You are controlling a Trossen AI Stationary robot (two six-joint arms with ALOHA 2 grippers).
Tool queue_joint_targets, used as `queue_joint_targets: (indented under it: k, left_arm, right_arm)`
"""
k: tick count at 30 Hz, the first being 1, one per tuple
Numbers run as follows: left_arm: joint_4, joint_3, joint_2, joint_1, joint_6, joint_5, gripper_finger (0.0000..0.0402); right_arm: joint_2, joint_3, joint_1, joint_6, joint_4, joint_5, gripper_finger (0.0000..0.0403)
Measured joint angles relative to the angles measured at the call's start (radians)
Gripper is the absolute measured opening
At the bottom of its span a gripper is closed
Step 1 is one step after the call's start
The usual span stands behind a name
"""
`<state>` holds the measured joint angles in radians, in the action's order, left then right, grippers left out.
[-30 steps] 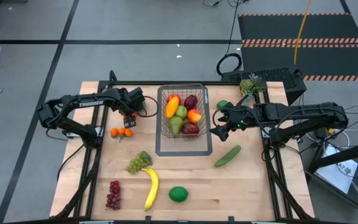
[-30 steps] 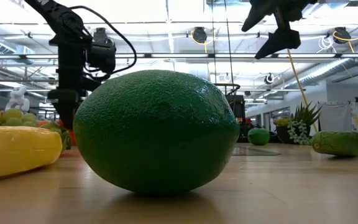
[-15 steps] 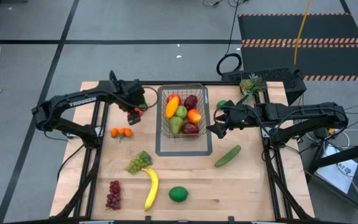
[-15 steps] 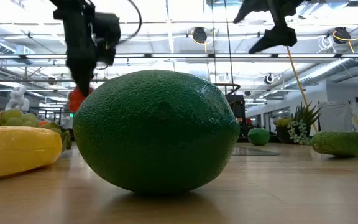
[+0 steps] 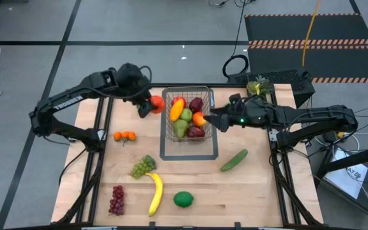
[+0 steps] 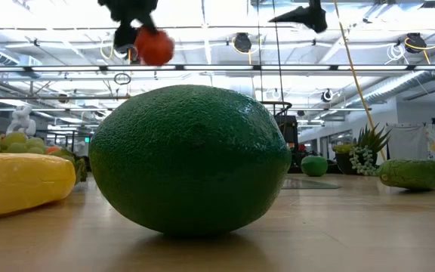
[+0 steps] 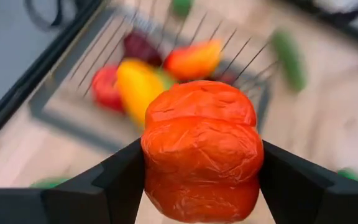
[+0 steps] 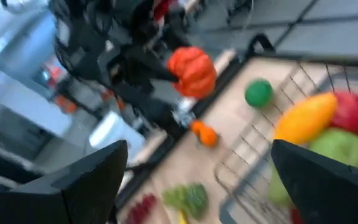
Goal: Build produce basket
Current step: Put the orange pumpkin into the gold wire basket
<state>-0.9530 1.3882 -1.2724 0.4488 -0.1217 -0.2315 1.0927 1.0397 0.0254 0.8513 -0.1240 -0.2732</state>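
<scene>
Worktop (image 5: 254, 185) of pale wood carries the whole job, with the basket (image 5: 167, 128) standing upright at its middle toward the far edge. Inside the basket lie a mango (image 5: 177, 109), a green pear (image 5: 185, 115), a dark red apple (image 5: 196, 104) and more produce, so the load appears partly built.

Outside it, well apart on the near half, lie a cucumber (image 5: 234, 160), a banana (image 5: 155, 194), a lime (image 5: 183, 199), green grapes (image 5: 143, 166), red grapes (image 5: 116, 199) and three small oranges (image 5: 124, 135).

Left claw (image 5: 147, 105) is raised just beside the basket's left wall, clenched on a ribbed orange-red fruit (image 7: 201, 149); the left wrist view shows both fingers (image 7: 107, 186) pressed flat to its sides. Held high, the fruit should clear the tall wire rim, and the position suggests a drop into the basket comes next.

Right claw (image 5: 213, 119) hangs at the basket's right rim, empty, its jaws spread wide. It looks to be waiting clear of the delivery.

Risk: release before the fruit is past the rim would let it fall outside the basket.
</scene>
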Motion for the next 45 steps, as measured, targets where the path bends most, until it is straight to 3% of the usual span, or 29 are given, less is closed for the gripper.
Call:
queue_joint_targets:
  k: [8, 15, 20, 26, 35, 45]
  left_arm:
    - [0.350, 0.030, 0.000, -0.064, -0.209, -0.139, 0.0271]
    - [0.711, 0.030, 0.000, -0.117, -0.415, -0.159, 0.0271]
    - [0.870, 0.030, -0.002, -0.132, -0.491, -0.155, 0.0271]
    - [0.901, 0.030, -0.020, -0.151, -0.469, -0.152, 0.0271]
    - [0.963, 0.031, -0.043, -0.172, -0.374, -0.136, 0.0271]
    - [0.970, 0.029, -0.061, -0.181, -0.179, -0.096, 0.0271]
  right_arm:
    - [0.000, 0.000, 0.000, -0.011, 0.188, -0.044, 0.0392]
    - [0.000, 0.000, 0.000, -0.153, 0.406, -0.074, 0.0392]
    - [0.000, 0.000, 0.000, -0.336, 0.525, -0.118, 0.0392]
    - [0.000, 0.000, -0.001, -0.473, 0.571, -0.152, 0.0392]
    - [0.000, 0.004, 0.029, -0.412, 0.602, -0.143, 0.0392]
    - [0.083, 0.125, 0.048, -0.478, 0.533, -0.143, 0.0392]
